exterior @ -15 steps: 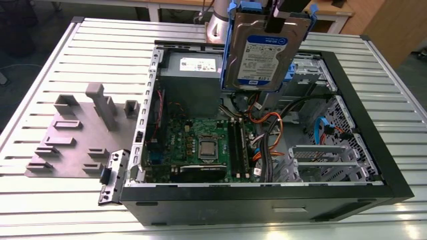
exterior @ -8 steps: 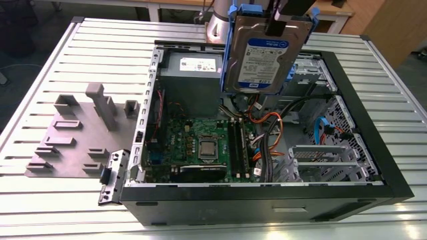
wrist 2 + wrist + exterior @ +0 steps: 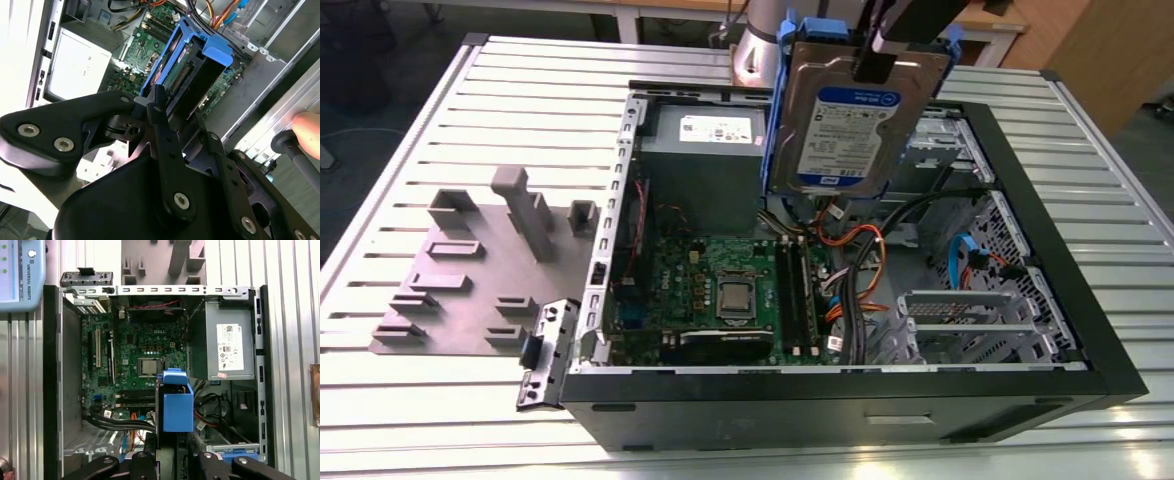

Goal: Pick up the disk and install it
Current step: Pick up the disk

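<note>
Exterior view: tool (image 3: 886, 58) clenched on the disk (image 3: 857, 120), aloft above the open computer case (image 3: 1107, 372).
The disk hangs upright, label toward the camera, near the grey power supply (image 3: 700, 140); the case lies on the slatted tabletop (image 3: 400, 410). Second wrist view: black fingers (image 3: 160, 112) pinch the disk by its flat faces. First wrist view: the disk's blue end hovers between motherboard (image 3: 145, 350) and power supply.
</note>
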Robot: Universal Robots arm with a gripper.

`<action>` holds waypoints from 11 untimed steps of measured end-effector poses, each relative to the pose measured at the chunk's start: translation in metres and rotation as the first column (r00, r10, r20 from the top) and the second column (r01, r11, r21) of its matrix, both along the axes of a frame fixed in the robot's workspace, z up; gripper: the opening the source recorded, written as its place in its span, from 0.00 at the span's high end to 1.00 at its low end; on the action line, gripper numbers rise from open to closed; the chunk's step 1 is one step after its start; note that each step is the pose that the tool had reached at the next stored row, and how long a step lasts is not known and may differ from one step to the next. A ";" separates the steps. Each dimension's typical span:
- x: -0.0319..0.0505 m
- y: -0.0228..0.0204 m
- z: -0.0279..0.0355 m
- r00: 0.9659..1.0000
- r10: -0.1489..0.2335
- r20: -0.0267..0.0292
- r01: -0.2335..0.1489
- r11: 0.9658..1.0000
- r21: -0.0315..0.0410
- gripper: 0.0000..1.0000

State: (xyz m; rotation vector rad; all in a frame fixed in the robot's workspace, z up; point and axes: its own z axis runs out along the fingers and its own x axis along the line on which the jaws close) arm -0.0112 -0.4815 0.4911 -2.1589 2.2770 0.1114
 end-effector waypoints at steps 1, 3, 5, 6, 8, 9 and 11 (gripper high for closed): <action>0.0000 -0.0011 -0.0001 1.000 0.000 0.000 0.000 1.000 0.000 0.65; 0.0000 -0.0033 -0.0003 1.000 0.000 0.000 0.000 1.000 0.000 0.65; 0.0000 -0.0057 -0.0006 1.000 0.000 0.000 0.000 1.000 0.000 0.65; 0.0000 -0.0069 -0.0007 1.000 0.000 0.000 0.000 1.000 0.000 0.65; 0.0000 -0.0109 -0.0012 1.000 0.000 0.000 0.000 1.000 0.000 0.65; 0.0000 -0.0121 -0.0013 1.000 0.000 0.000 0.000 1.000 0.000 0.65; 0.0000 -0.0144 -0.0015 1.000 0.000 0.000 0.000 1.000 0.000 0.65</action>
